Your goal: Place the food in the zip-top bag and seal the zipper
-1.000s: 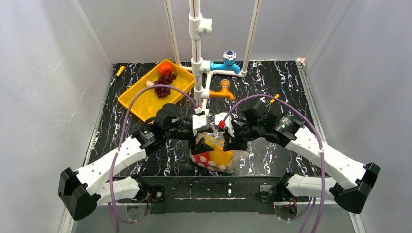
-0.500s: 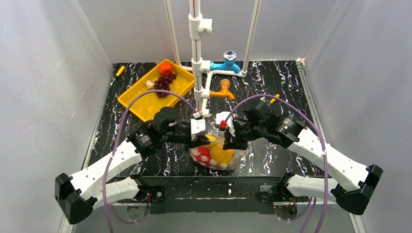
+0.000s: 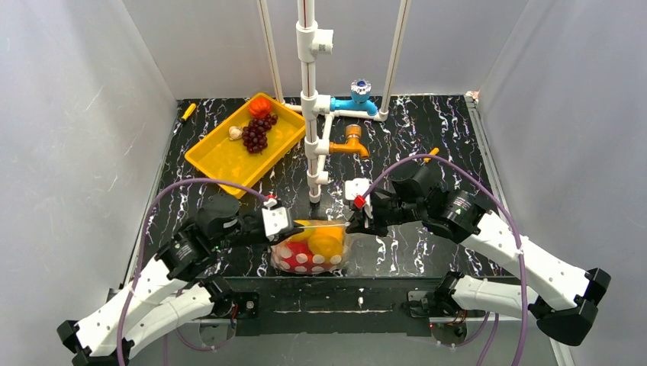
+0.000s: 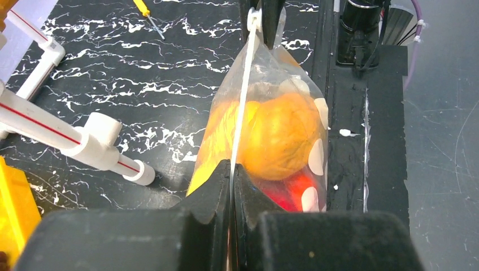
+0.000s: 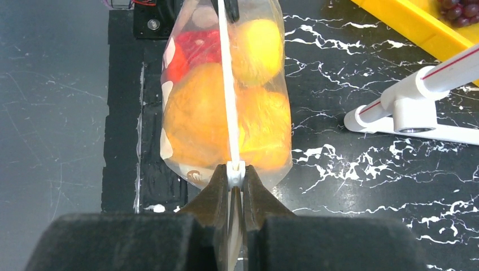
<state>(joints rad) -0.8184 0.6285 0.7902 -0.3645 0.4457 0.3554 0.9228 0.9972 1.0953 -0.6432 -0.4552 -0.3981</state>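
The zip-top bag (image 3: 311, 250) hangs stretched between my two grippers near the table's front edge. It holds food: an orange fruit (image 4: 281, 135), a red piece (image 4: 287, 191) and a yellow one (image 5: 257, 48). The zipper (image 4: 243, 96) runs as a thin white line from jaw to jaw. My left gripper (image 3: 283, 223) (image 4: 233, 169) is shut on its left end. My right gripper (image 3: 353, 224) (image 5: 235, 172) is shut on the right end, at a small white slider (image 5: 235, 168). More food lies in the yellow tray (image 3: 217, 162): a red piece (image 3: 259, 105), dark grapes (image 3: 255, 134) and a white piece (image 3: 236, 133).
A white pipe stand (image 3: 309, 107) rises behind the bag, carrying a blue tap (image 3: 359, 94) and an orange tap (image 3: 351, 142). A small yellow screwdriver (image 3: 188, 112) lies at the back left. White walls close in both sides. The black table edge (image 3: 336, 286) runs just below the bag.
My left gripper shut on the zipper and drew left along the bag's mouth. The bag shifted left and now hangs taut between both grippers. The right gripper kept its hold.
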